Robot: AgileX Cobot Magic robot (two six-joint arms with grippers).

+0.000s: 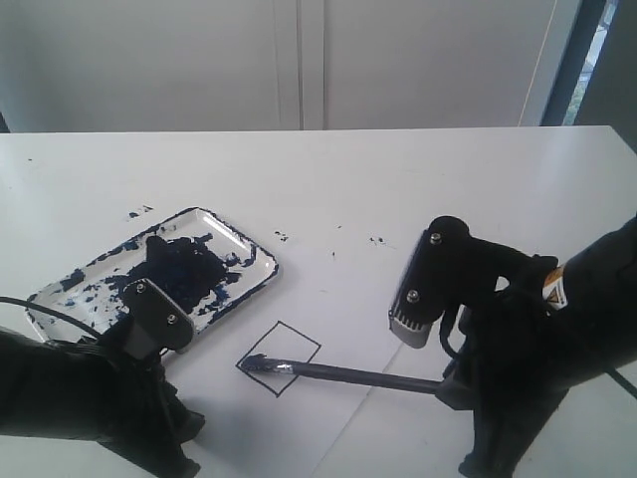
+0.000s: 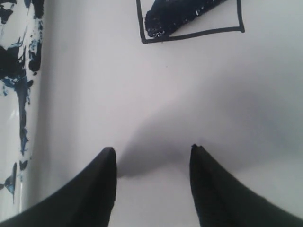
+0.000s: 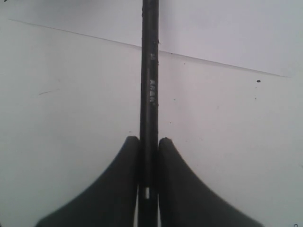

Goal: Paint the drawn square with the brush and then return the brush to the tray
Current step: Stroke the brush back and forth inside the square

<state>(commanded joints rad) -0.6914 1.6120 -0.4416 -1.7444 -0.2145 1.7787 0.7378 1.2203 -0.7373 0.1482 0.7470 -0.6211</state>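
**Right gripper** (image 3: 148, 139): The jaws are seen closed narrowly on the black handle of the brush (image 3: 149, 71), with a finger pressed against either side. The handle is carried straight out ahead of the fingertips. In the exterior view the brush (image 1: 348, 373) is seen to reach from this gripper (image 1: 445, 384) to the drawn square (image 1: 280, 358), and its dark tip is placed inside the outline at the corner farthest from the gripper.

**Left gripper** (image 2: 151, 149): The jaws are held well apart and nothing is seen between them. Bare white surface is observed below.

**Drawn square** (image 2: 208, 21): It is located ahead of the left fingertips, apart from them. A dark blue stroke is noted inside the black outline; the remainder of the interior that can be seen is white. The square is drawn on a paper sheet (image 1: 328, 329).

**Tray** (image 1: 244, 239): It is located just beyond the left gripper, well apart from the right gripper, and is heavily smeared with dark blue paint. Its edge (image 2: 14, 94) is seen beside the left jaws.

**Markings**: Pale lettering (image 3: 151, 90) is printed along the brush handle ahead of the right fingers; it cannot be read. A yellow label (image 1: 550, 289) is fixed to the right arm; no text on it can be made out.

**Other**: Small paint specks (image 1: 378, 240) are noted on the table beyond the right gripper.
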